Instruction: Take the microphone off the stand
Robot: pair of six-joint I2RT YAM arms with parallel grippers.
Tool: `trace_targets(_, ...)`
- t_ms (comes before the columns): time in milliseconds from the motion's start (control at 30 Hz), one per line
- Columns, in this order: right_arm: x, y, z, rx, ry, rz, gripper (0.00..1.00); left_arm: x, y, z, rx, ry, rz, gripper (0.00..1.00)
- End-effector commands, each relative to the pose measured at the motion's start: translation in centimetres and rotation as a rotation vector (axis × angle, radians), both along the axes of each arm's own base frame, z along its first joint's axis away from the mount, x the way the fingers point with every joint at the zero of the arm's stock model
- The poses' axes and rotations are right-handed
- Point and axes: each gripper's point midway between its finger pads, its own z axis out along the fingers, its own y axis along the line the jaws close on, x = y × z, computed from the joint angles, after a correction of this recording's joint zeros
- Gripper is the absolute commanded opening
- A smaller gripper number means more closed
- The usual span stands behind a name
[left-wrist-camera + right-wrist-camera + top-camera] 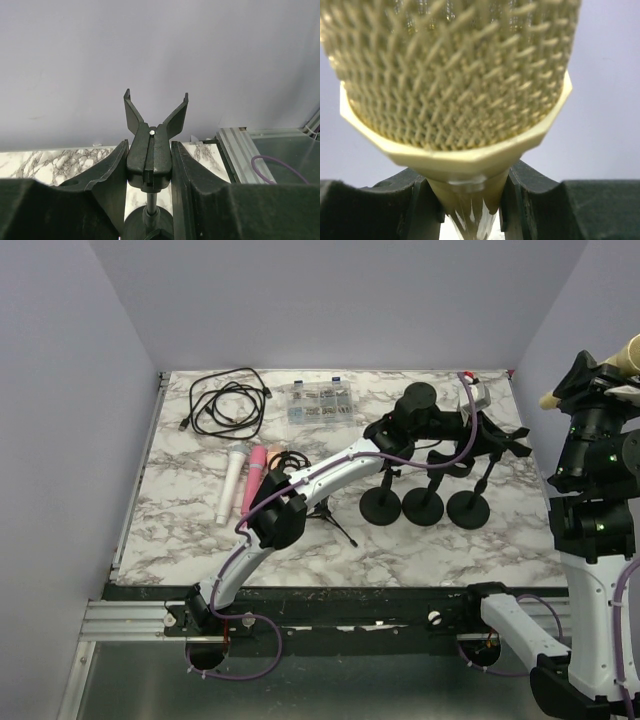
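Note:
My right gripper (588, 378) is raised off the table's right edge and shut on a cream microphone (622, 355). In the right wrist view its mesh head (455, 70) fills the frame, and my fingers (520, 200) clamp its tapered neck. My left gripper (487, 445) reaches over three black round-base stands and is shut on the clip of the rightmost stand (468, 508). In the left wrist view that clip (154, 150) sits between my fingers (187, 170), its V-shaped prongs empty, with the pole and base below.
Two other black stands (423, 506) (380, 506) stand left of the held one. A white microphone (232, 480) and a pink one (252, 478) lie at the left, near a small tripod (328, 512). A black cable (228, 405) and a clear parts box (320, 403) lie at the back.

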Motion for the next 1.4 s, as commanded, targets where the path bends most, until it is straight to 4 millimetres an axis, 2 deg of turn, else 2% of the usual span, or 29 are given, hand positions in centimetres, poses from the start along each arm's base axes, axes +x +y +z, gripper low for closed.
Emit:
trace_targets(0, -1.6, 0.9, 1.6, 0.011, -0.061, 0.064, 0.01, -1.9, -0.6, -2.3, 0.101, -0.005, 0.005, 0.00)
trace_targets(367, -2.6, 1.3, 0.6, 0.028, -0.061, 0.097, 0.01, -2.8, -1.8, -8.8, 0.232, -0.007, 0.030, 0.00)
trace_targets(533, -2.7, 1.3, 0.3, 0.029, -0.058, 0.099, 0.01, -2.8, -1.7, -12.0, 0.287, 0.016, 0.037, 0.00)
trace_targets(667, -2.8, 1.3, 0.0, 0.027, -0.054, 0.094, 0.01, -2.9, -1.4, -13.4, 0.314, 0.031, 0.040, 0.00)
trace_targets(733, -2.8, 1.2, -0.3, 0.027, -0.049, 0.093, 0.01, -2.9, -1.3, -13.2, 0.312, 0.029, 0.042, 0.00)
trace_targets(867, -2.6, 1.5, -0.7, 0.031, -0.043, 0.107, 0.01, -2.9, -1.1, -11.5, 0.301, 0.046, 0.057, 0.01)
trace_targets(933, -2.6, 1.6, -0.8, 0.030, -0.040, 0.113, 0.01, -2.8, -0.8, -9.8, 0.288, 0.063, 0.076, 0.33)
trace_targets(967, -2.6, 1.6, -0.8, 0.030, -0.040, 0.115, 0.01, -2.9, -0.6, -8.6, 0.273, 0.068, 0.085, 0.45)
trace_targets(1033, -2.5, 1.7, -0.9, 0.031, -0.038, 0.119, 0.01, -3.1, -0.1, -5.9, 0.239, 0.066, 0.093, 0.59)
trace_targets(1100, -2.3, 1.8, -1.1, 0.032, -0.035, 0.126, 0.01, -3.5, 0.5, -3.1, 0.199, 0.061, 0.095, 0.86)
trace_targets(1133, -2.2, 1.9, -1.2, 0.032, -0.031, 0.130, 0.01, -3.6, 0.8, -1.7, 0.182, 0.060, 0.089, 0.97)
trace_targets(1267, -1.8, 2.2, -1.6, 0.034, -0.017, 0.146, 0.01, -4.9, 2.5, 3.6, 0.112, 0.042, 0.051, 0.99)
trace_targets(1367, -1.4, 2.6, -2.1, 0.035, -0.004, 0.169, 0.01, -6.2, 3.8, 6.3, 0.086, 0.032, 0.027, 0.99)
